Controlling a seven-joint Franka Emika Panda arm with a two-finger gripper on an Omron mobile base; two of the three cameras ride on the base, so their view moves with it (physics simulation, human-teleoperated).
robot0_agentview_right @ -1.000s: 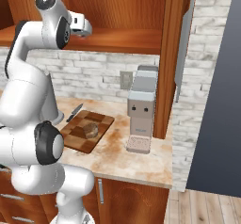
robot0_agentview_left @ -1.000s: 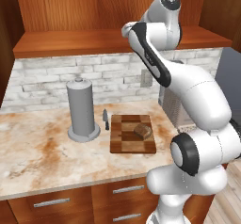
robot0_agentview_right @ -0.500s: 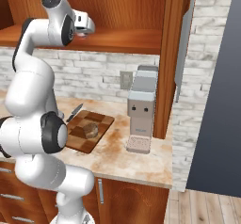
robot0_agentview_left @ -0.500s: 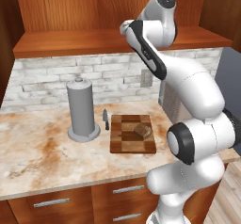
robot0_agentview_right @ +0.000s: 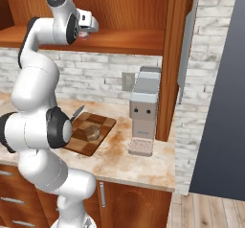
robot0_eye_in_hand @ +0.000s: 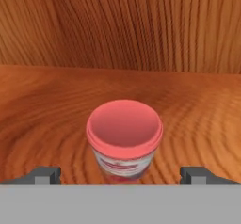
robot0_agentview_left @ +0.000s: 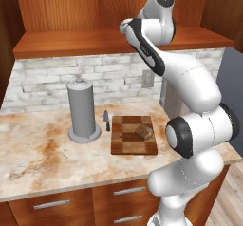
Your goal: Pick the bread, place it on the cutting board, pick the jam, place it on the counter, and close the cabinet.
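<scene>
End effector [robot0_eye_in_hand: 120, 175] open, jaws spread wide with one fingertip [robot0_eye_in_hand: 44, 175] at lower left and the other at lower right of the hand view. Jam [robot0_eye_in_hand: 124, 140] sits upright between them on the cabinet [robot0_eye_in_hand: 197, 119] shelf, centre frame, touching neither tip. In the left base view, bread [robot0_agentview_left: 144, 132] lies on the cutting board [robot0_agentview_left: 128, 144], right of centre on the bench [robot0_agentview_left: 42, 158]. Grey cylinder [robot0_agentview_left: 83, 108] and knife [robot0_agentview_left: 107, 120] stand just left of the board. Grey appliance [robot0_agentview_right: 144, 109] is centre-right in the right base view.

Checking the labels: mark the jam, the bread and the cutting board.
jam [robot0_eye_in_hand: 124, 129], hand view, on its red lid.
bread [robot0_agentview_left: 144, 132], left base view, on its top crust.
cutting board [robot0_agentview_left: 124, 144], left base view, on a bare front-left part.
</scene>
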